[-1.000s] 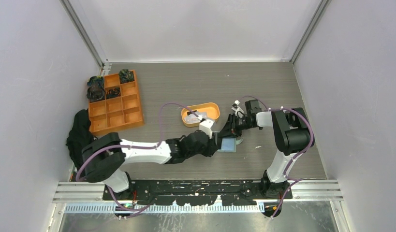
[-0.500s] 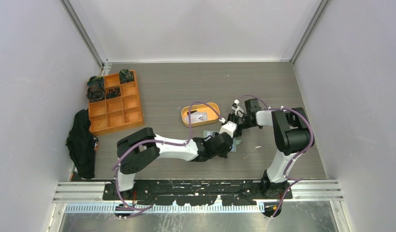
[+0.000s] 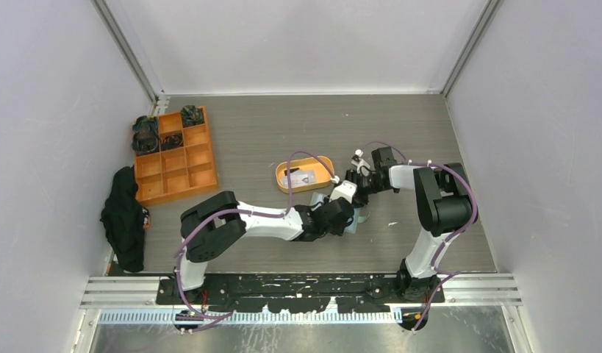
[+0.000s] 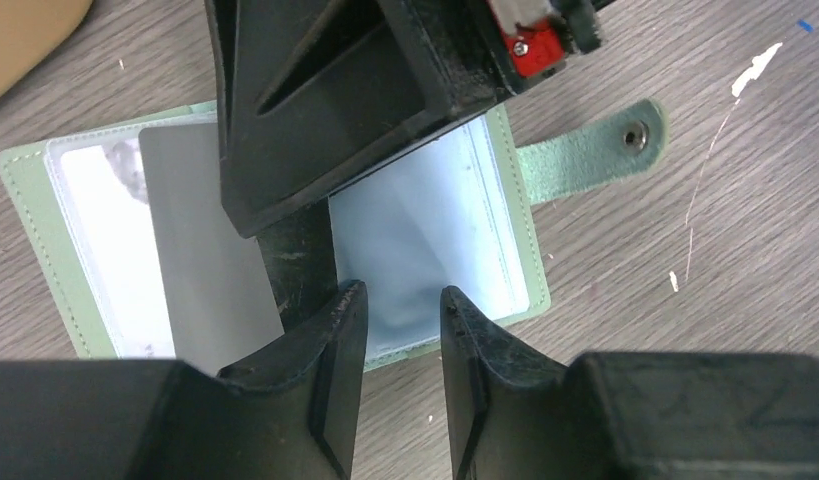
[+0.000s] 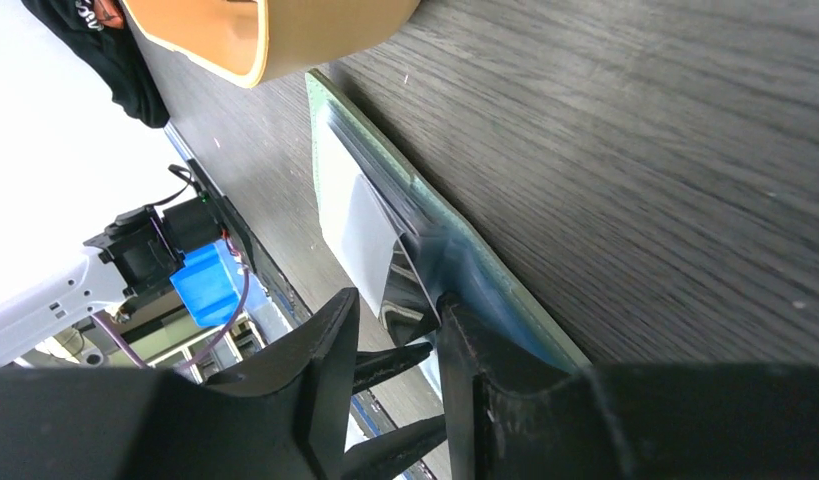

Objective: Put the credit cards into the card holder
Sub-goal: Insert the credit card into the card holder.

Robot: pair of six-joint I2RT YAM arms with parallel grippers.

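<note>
Sage-grn card holder [image 4: 425, 240], gry card [image 4: 200, 260], org tray [image 3: 281, 176]

card holder [image 4: 425, 240] partly hidden under right gripper [image 4: 305, 240], tray [image 4: 25, 40] cropped

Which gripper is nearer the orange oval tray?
Right, narrowly. The right gripper reaches onto the middle of the open card holder; the left gripper sits at the holder's opposite edge, away from the orange oval tray.

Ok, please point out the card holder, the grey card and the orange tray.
card holder [image 4: 575, 160]: left wrist view, its snap tab.
grey card [image 4: 200, 250]: left wrist view, middle of face.
orange tray [image 3: 321, 169]: top external view, bare floor.
</note>
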